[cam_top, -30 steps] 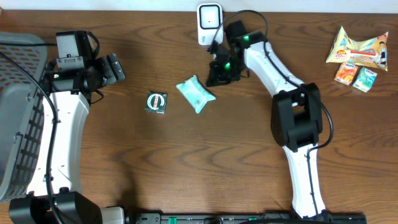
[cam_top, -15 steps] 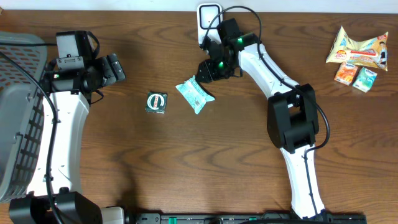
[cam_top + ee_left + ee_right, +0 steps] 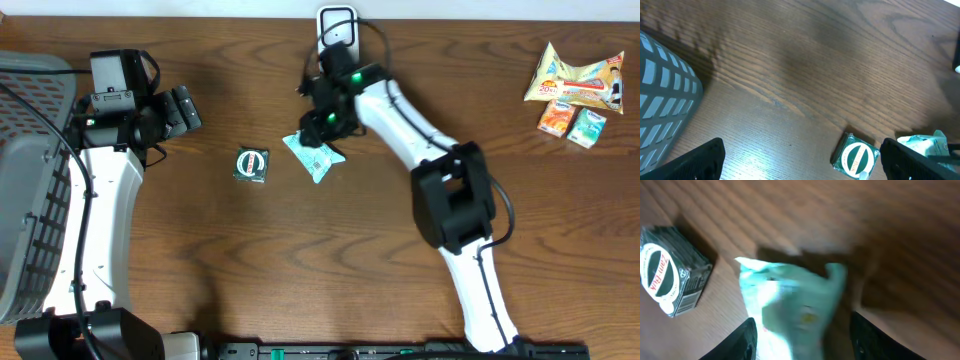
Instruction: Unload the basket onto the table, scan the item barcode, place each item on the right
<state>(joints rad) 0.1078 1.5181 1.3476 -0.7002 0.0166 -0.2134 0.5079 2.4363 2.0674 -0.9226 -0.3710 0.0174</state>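
Below the right hand (image 3: 805, 341), crinkled teal packet (image 3: 790, 305)

The table (image 3: 300, 260) is brown wood with a dark streaky grain. The packet (image 3: 314, 155) is pale mint green. The box (image 3: 251, 165) is dark green with a white oval and red lettering. The scanner (image 3: 337, 25) is white, the basket (image 3: 25, 200) grey, in a grid pattern. At the far corner lie a yellow-and-orange bag (image 3: 575, 78) and two cartons, one orange (image 3: 553, 118), one green (image 3: 588, 127).
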